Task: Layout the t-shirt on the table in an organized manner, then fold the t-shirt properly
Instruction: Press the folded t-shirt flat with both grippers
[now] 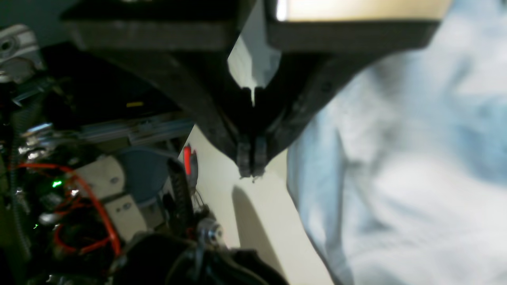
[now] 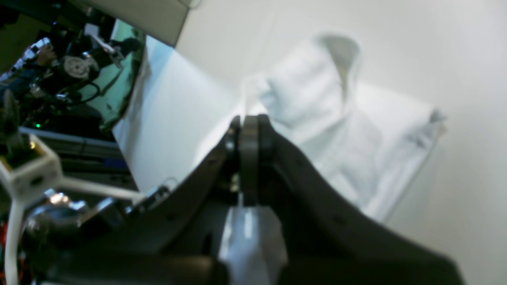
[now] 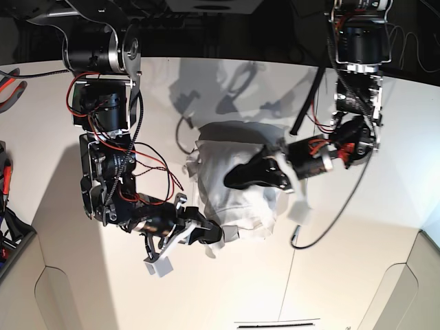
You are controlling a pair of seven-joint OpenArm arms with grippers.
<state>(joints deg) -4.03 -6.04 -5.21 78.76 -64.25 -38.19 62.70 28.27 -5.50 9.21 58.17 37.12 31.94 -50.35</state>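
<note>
Left gripper (image 1: 251, 166) closed, empty, shirt (image 1: 396, 190) just beside | right gripper (image 2: 247, 126) closed, empty, shirt bunched beyond tips on table (image 2: 455, 59) | risk: closed jaws push cloth, adding wrinkles

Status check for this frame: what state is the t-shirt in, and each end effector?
t-shirt: bunched and wrinkled on the table, not laid flat, not folded.
left end effector: shut, empty, beside the t-shirt's edge.
right end effector: shut; no cloth visible between its jaws.

Closed right claw (image 2: 248, 130) above the crumpled t-shirt (image 2: 317, 118) on the table (image 2: 455, 59).
</note>
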